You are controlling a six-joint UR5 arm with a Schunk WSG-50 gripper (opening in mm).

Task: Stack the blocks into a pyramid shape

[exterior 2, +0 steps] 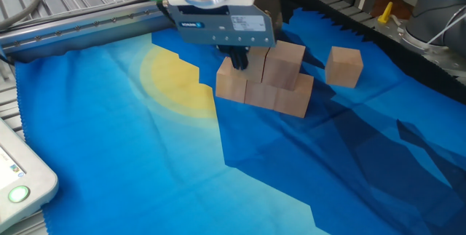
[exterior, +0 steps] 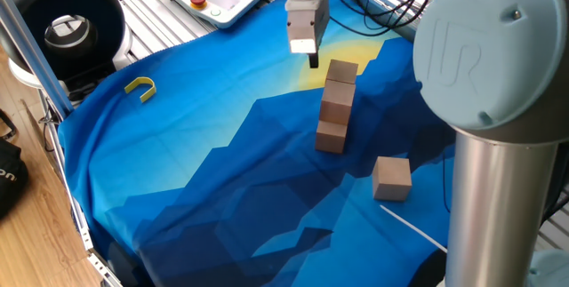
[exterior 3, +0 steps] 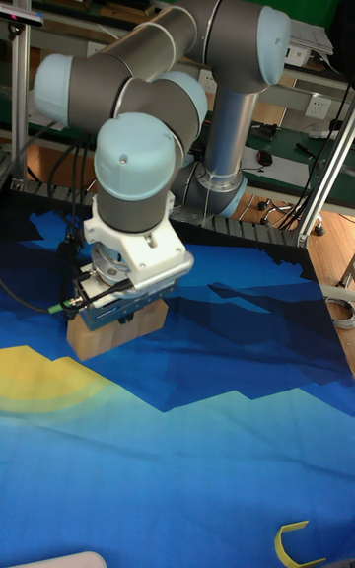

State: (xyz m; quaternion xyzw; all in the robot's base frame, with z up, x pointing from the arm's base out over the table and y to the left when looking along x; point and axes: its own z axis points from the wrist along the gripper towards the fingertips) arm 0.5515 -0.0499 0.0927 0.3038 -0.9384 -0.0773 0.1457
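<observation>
Two blocks (exterior 2: 275,60) sit on a row of three (exterior 2: 263,93); another block (exterior 2: 344,66) stands apart, seemingly alone.

I get one fixed view high past the arm's base, the other fixed view close and low opposite, the tall fixed view facing the arm; all share the stacked blocks (exterior: 336,105) mid-table.

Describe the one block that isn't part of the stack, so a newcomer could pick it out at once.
Start at the blue mountain-print cloth covering the table, then find the cluster of wooden blocks near the yellow sun patch, below the gripper. The lone block sits on the cloth beside that cluster, away from the sun. Unlike the others, it touches no other block.
</observation>
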